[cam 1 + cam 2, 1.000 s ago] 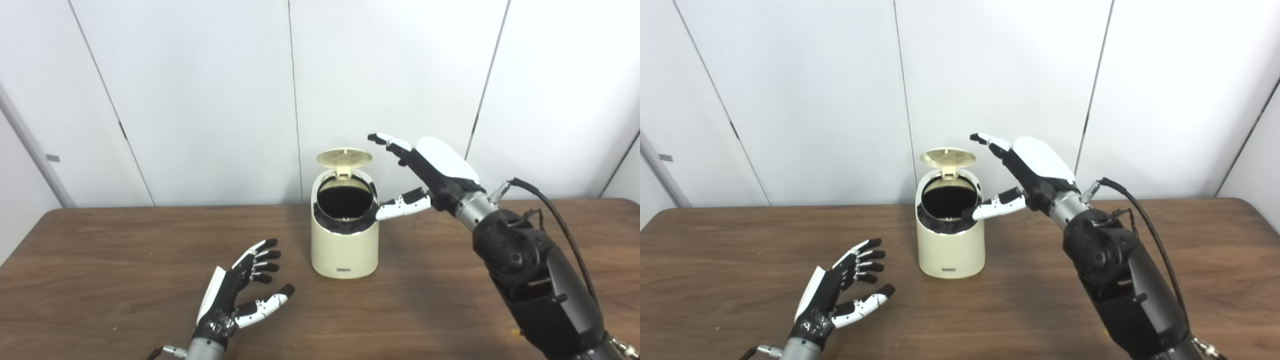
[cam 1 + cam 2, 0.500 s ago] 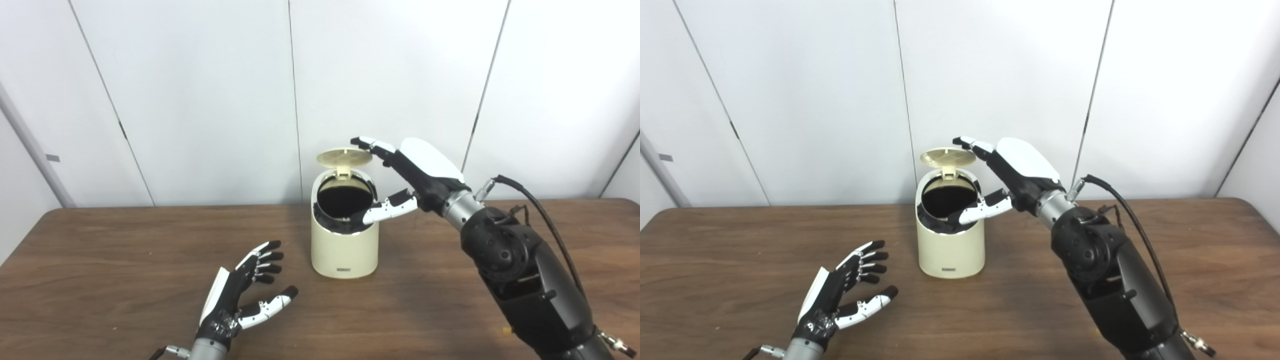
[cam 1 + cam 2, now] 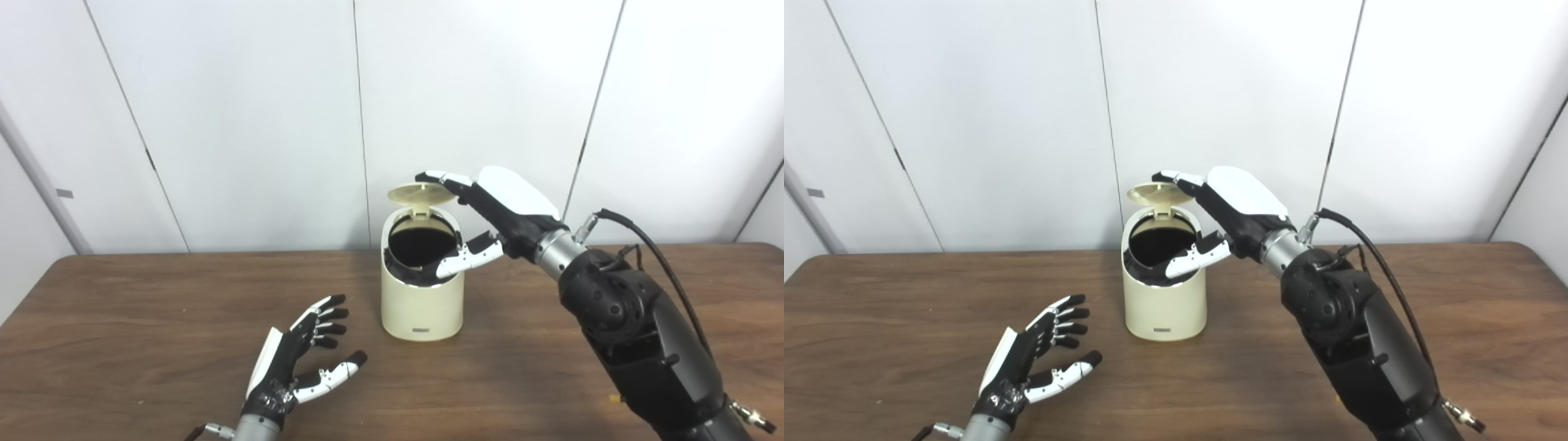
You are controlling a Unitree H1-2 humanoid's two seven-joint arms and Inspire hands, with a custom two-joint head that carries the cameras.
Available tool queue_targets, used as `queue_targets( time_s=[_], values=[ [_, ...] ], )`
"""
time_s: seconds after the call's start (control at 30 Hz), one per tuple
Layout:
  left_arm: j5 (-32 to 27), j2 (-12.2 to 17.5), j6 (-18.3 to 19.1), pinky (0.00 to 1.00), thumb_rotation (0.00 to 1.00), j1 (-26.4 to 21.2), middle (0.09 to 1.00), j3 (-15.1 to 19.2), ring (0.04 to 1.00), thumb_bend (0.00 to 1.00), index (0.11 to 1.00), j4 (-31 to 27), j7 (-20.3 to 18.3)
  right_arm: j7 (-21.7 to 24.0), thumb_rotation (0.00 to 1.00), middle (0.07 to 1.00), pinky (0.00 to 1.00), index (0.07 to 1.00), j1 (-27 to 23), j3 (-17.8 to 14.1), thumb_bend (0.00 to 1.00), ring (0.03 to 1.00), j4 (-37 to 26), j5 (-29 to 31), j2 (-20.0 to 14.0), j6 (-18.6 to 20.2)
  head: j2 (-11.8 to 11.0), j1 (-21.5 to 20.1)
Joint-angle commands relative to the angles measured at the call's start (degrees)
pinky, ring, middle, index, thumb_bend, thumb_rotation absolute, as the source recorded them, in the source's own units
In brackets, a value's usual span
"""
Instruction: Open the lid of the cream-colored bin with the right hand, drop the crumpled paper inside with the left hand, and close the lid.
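Up close, the cream bin (image 3: 421,300) stands mid-table (image 3: 122,318), lid (image 3: 421,193) raised, its small base label unreadable; my right hand (image 3: 490,214) is spread, fingertips over the lid's edge. My left hand (image 3: 294,361) rests splayed and empty near the front edge; no paper shows.

bin (image 3: 421,300) interior too dark to see, right forearm cut off

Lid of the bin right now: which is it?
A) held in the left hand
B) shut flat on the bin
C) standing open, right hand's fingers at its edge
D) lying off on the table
C: the lid stands raised above the bin's dark opening, with the right hand reaching over its edge.
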Motion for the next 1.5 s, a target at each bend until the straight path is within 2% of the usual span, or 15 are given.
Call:
queue_targets(
  time_s=[0.0, 0.17, 0.53, 0.7, 0.9, 1.47],
  values=[
    [0.4, -0.1, -1.3, 0.67, 0.25, -0.9, 0.814, -0.1, 0.746, 0.67, 0.876, -2.2, 1.0, 0.5, 0.46, 0.839, 0.74, 0.829, -2.9, -0.7, 0.91, 0.867, -2.6, -0.1, -0.3, 0.4, 0.0, -0.1],
    [0.7, -0.2, -0.9, 0.66, 0.25, -0.8, 0.809, -0.3, 0.741, 0.68, 0.871, -2.6, 1.1, 1.9, 0.41, 0.775, 0.78, 0.766, -2.2, -0.6, 0.90, 0.897, -4.0, -0.7, -0.7, 1.1, 0.6, -0.1],
    [1.1, -0.3, 0.0, 0.67, 0.25, -0.6, 0.806, -0.1, 0.741, 0.68, 0.866, -3.7, 1.0, 2.5, 0.43, 0.713, 0.79, 0.701, -0.6, -0.5, 0.89, 0.873, -4.5, -1.2, -1.6, -0.6, 2.1, 0.4],
    [0.9, -0.4, 0.8, 0.67, 0.25, -0.5, 0.805, -0.1, 0.738, 0.68, 0.864, -4.5, 0.7, 3.6, 0.41, 0.712, 0.87, 0.687, -0.3, -0.5, 0.91, 0.883, -4.3, -0.3, -1.4, 0.2, 2.8, 0.7],
    [0.9, -0.3, 1.4, 0.67, 0.26, -0.6, 0.801, -0.3, 0.733, 0.68, 0.862, -4.9, 0.6, 4.3, 0.39, 0.709, 0.86, 0.682, 0.0, 0.0, 0.93, 0.877, -3.8, 0.0, -1.4, -0.7, 3.4, 1.0],
    [0.7, -0.4, 2.6, 0.69, 0.29, -0.6, 0.806, -0.6, 0.737, 0.70, 0.870, -5.7, 0.2, 5.2, 0.36, 0.720, 0.87, 0.693, 0.5, 1.8, 0.93, 0.887, -3.8, 0.0, -0.3, -1.2, 4.8, 1.8]
  ],
)
